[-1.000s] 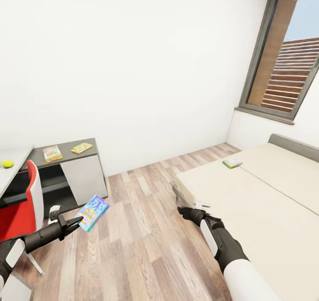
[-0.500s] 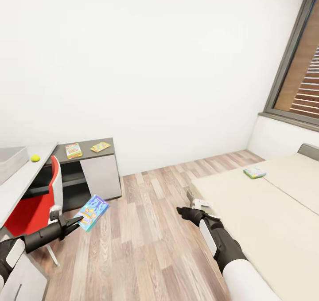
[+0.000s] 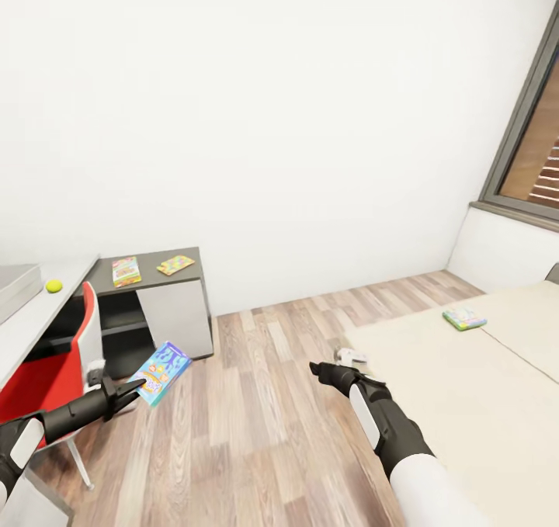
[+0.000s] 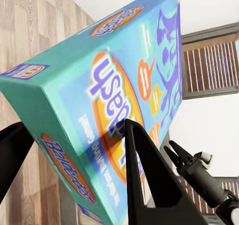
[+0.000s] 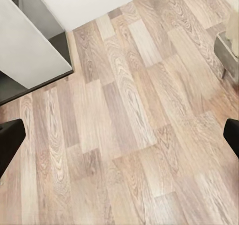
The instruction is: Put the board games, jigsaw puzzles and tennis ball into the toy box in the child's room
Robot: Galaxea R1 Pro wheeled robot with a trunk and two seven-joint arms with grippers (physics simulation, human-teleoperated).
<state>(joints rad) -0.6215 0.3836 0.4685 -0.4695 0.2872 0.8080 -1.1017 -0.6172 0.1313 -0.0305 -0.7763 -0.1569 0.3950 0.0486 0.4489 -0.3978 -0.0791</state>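
Observation:
My left gripper (image 3: 130,390) is shut on the lower edge of a blue cartoon board game (image 3: 161,371), held tilted above the wood floor. Up close the game's cover (image 4: 119,95) sits between the black fingers (image 4: 149,175). My right gripper (image 3: 317,369) hangs open over the floor near the bed's corner, its fingertips (image 5: 11,138) wide apart with nothing between them. A pale green board game (image 3: 464,319) lies on the cream bed (image 3: 466,403). At far left the table (image 3: 35,317) carries the tennis ball (image 3: 53,286) and the grey toy box (image 3: 14,285).
A dark grey-topped cabinet (image 3: 175,310) stands against the wall with a red-yellow game box (image 3: 126,271) and a flat multicoloured jigsaw puzzle (image 3: 175,264) on it. A red chair (image 3: 46,368) is tucked at the table. Wood floor (image 3: 256,403) lies open between cabinet and bed.
The camera has turned left, so the bed, window and cabinet slid right in the picture and the toy box came into view. Both arms keep their pose; the blue game stays gripped.

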